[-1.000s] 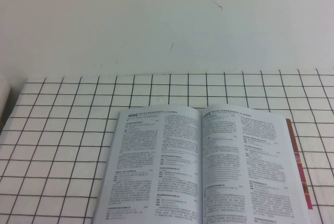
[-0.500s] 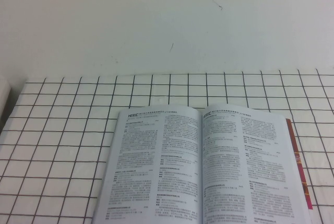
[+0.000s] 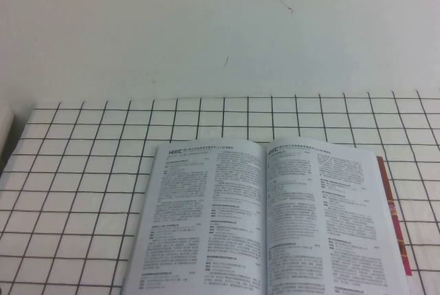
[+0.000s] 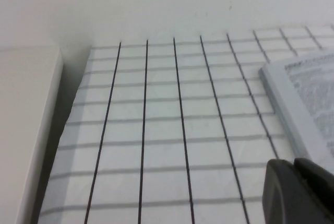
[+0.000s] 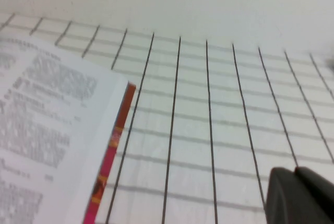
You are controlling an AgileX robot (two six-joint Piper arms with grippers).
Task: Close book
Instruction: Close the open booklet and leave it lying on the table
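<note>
Now you have the gridded table carrying the book, lying open toward its near edge, with the left pincer off its left edge and the right pincer off its right; you cannot tell whether either is spread.

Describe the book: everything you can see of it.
The book lies open on the grid-lined table, two white pages of dense print up, a red cover edge showing on its right. Its near end runs out of frame. Nothing seen touches it: left gripper and right gripper sit shut off either side.
</note>
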